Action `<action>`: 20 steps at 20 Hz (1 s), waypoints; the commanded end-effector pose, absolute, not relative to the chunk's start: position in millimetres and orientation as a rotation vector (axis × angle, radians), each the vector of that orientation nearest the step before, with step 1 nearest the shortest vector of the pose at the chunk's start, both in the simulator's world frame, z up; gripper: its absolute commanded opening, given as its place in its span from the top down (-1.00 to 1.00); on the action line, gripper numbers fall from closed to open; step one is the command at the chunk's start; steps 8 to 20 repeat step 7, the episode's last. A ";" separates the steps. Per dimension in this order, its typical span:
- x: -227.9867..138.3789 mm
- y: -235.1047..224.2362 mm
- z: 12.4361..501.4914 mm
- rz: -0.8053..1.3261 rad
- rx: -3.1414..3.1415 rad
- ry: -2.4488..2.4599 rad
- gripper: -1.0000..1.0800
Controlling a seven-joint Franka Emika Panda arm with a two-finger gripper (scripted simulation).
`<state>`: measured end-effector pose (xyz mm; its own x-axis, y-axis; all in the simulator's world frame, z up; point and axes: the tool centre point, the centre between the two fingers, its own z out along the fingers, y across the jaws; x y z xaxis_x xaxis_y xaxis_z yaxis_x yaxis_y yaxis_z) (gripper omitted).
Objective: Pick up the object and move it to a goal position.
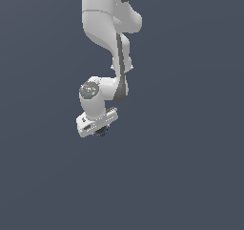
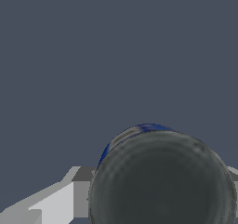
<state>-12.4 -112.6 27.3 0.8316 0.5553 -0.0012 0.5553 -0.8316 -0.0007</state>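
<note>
While pincer hangs low under arm, you see dark-ended can tucked beneath it. Wrist view: can fills gap beside grey finger, seemingly pinched for carrying. Goal marker not visible; contact uncertain, your call.

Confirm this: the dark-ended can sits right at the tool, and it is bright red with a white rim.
Wrong on colour. The can has a dark grey end and a blue side, as the wrist view shows. It does sit right at the tool; the exterior view shows it peeking out dark beneath the white body.
</note>
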 end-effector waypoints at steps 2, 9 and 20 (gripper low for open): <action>-22.6 -123.8 29.5 0.000 -3.006 -0.913 1.00; -27.9 -129.8 30.6 0.000 -3.006 -0.914 1.00; -27.9 -129.8 30.6 0.000 -3.006 -0.914 1.00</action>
